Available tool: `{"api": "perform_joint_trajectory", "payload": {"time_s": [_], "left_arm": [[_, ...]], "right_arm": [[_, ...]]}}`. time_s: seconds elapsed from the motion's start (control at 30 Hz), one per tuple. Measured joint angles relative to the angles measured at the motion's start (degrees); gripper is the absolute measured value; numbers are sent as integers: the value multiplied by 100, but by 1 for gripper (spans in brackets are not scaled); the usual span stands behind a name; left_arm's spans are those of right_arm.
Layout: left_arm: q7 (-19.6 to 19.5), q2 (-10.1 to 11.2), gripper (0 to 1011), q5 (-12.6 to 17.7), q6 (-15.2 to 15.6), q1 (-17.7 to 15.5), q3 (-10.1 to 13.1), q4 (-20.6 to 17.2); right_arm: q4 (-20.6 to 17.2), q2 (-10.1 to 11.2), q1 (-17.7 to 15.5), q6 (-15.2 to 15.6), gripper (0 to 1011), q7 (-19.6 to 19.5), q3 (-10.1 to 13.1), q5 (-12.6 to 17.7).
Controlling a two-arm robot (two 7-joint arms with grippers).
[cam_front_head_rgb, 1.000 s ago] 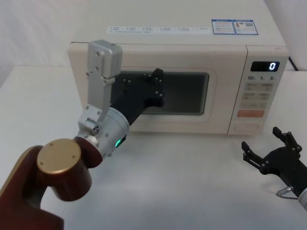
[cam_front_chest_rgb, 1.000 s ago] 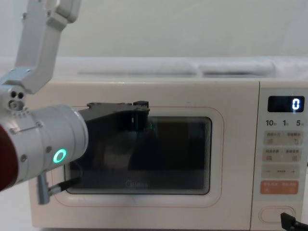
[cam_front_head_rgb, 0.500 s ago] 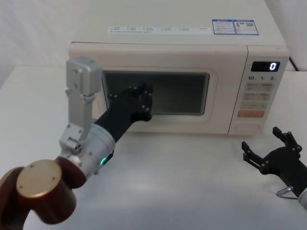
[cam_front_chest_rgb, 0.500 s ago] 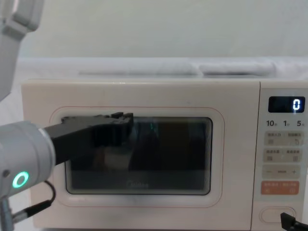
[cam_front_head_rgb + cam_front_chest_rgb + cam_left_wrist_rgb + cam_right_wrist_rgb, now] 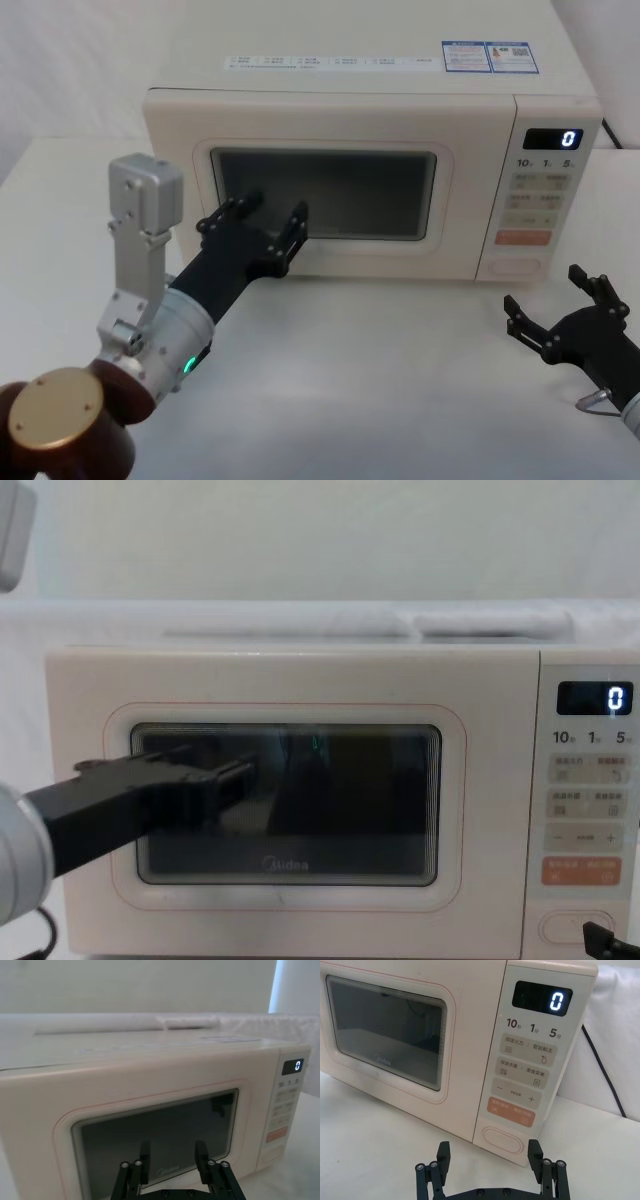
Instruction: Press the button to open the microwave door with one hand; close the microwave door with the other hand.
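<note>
The cream microwave (image 5: 350,100) stands at the back of the white table, its display showing "0". The microwave door (image 5: 330,262) sits flush with the front, dark window in the middle. My left gripper (image 5: 262,220) hovers just before the window's left part, open, nothing between its fingers (image 5: 145,1154); the door (image 5: 150,1110) lies ahead of it. My right gripper (image 5: 550,295) rests open near the table's right front, a short way before the control panel. In the right wrist view the wide cream button (image 5: 499,1140) lies straight ahead of that gripper (image 5: 489,1156), apart from it, below the orange key (image 5: 512,1114).
A black power cord (image 5: 605,1075) runs down behind the microwave's right side. Bare white table (image 5: 380,380) spreads between the two arms. In the chest view the left gripper (image 5: 220,764) crosses the window's left half, and the button (image 5: 580,926) sits at the lower right.
The left gripper has drawn back from the door window, leftward and lower, and its fingers have spread from shut to open. The right gripper has not moved.
</note>
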Motion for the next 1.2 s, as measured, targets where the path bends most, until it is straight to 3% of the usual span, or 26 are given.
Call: {"api": "perform_joint_trajectory", "payload": {"time_s": [0.33, 0.5, 1.2], "left_arm": [[119, 40, 896, 25, -146, 291, -199, 140], [137, 46, 1001, 27, -186, 426, -292, 202], [184, -36, 1001, -51, -307, 760, -549, 353]], "right_arm": [[0, 0, 0, 0, 1001, 0, 0, 0], [0, 0, 0, 0, 1001, 0, 0, 0], [0, 0, 0, 0, 1001, 0, 0, 0]]}}
